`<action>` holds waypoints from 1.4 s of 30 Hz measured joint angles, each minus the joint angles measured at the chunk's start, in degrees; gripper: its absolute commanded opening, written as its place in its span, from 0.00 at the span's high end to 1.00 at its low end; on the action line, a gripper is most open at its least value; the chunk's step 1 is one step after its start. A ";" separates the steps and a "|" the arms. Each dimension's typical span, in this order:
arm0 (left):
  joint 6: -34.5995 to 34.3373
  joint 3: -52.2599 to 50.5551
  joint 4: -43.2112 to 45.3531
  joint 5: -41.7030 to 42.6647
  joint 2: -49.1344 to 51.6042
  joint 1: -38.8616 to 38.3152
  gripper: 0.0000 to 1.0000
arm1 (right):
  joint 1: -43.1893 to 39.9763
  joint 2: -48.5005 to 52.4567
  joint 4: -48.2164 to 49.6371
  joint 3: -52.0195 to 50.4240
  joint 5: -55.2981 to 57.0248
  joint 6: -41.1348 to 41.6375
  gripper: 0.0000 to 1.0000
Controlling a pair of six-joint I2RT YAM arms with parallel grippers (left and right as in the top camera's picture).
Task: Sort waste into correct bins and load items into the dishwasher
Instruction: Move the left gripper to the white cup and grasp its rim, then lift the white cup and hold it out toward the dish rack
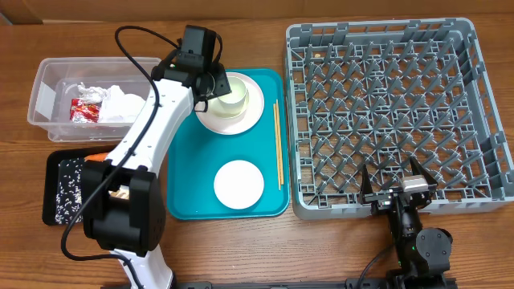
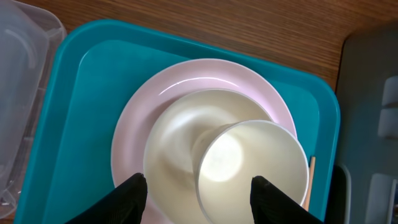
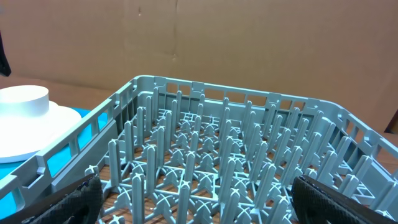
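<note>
A pale plate [image 1: 251,115] on the teal tray [image 1: 189,181] carries a bowl with a white cup [image 1: 234,93] in it. In the left wrist view the cup [image 2: 252,163] leans in the bowl [image 2: 171,134] on the plate [image 2: 130,124]. My left gripper [image 1: 210,85] is open just above them, its fingers [image 2: 199,196] either side of the cup's wall. A small white plate lies on the tray, with chopsticks [image 1: 277,144] to its right. My right gripper [image 1: 395,181] is open and empty over the front edge of the grey dish rack [image 1: 385,104].
The clear tub [image 1: 48,84] at back left holds white napkins [image 1: 120,104] and a red wrapper [image 1: 83,110]. The black tray [image 1: 51,172] at front left holds something black with a white print and something orange. The right wrist view shows the rack's pegs [image 3: 217,155] and the plate with the bowl [image 3: 25,118] and cup.
</note>
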 measured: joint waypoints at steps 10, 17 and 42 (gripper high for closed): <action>1.57 0.00 0.00 4.35 2.69 0.98 0.44 | 0.00 0.00 0.00 0.00 0.00 0.00 0.00; 2.64 0.00 -0.09 5.16 5.66 0.98 0.64 | 0.00 0.00 0.02 0.00 0.00 0.00 0.00; 5.42 20.26 -23.34 8.31 7.85 3.10 0.96 | 0.00 0.00 -0.02 0.00 0.00 0.00 0.00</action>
